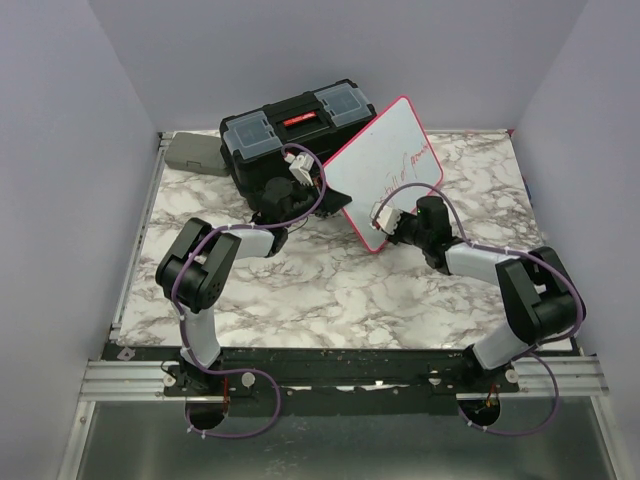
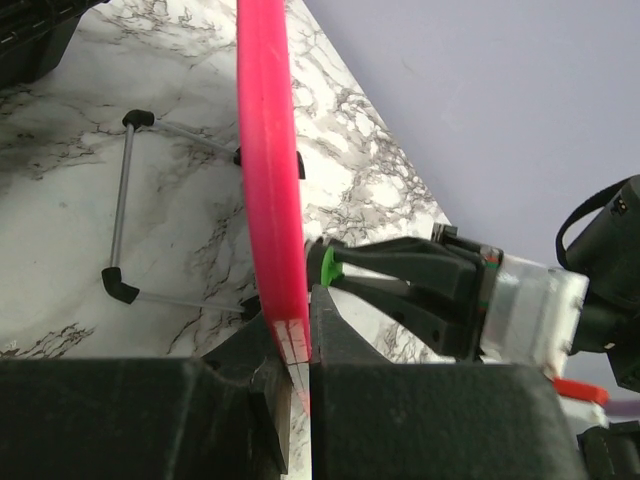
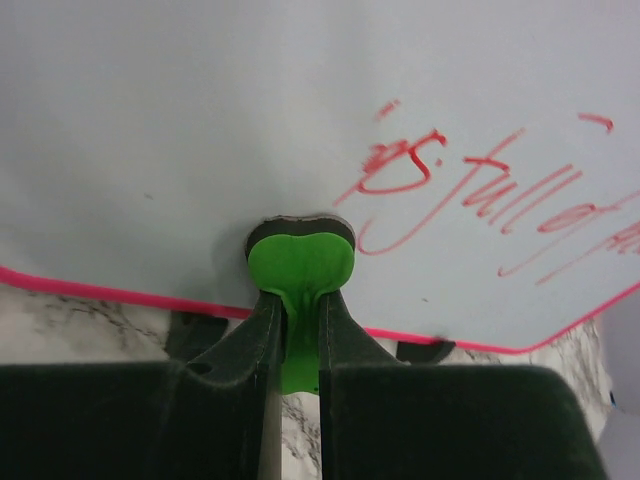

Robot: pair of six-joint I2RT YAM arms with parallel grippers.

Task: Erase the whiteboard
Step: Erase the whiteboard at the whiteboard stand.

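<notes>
The whiteboard (image 1: 385, 160) stands tilted on the marble table, its pink-red frame (image 2: 270, 180) seen edge-on in the left wrist view. Red handwriting (image 3: 480, 180) covers part of its white face (image 3: 200, 120). My left gripper (image 2: 300, 340) is shut on the frame's edge at the board's left side (image 1: 325, 190). My right gripper (image 3: 297, 310) is shut on a green eraser (image 3: 300, 265), whose dark pad presses flat against the board's lower part, just left of the writing. From the left wrist view, the eraser (image 2: 327, 265) touches the board's front.
A black toolbox (image 1: 290, 125) with clear lid compartments stands right behind the board. A grey box (image 1: 195, 152) lies at the table's back left corner. The board's wire stand with black feet (image 2: 120, 220) rests on the marble behind it.
</notes>
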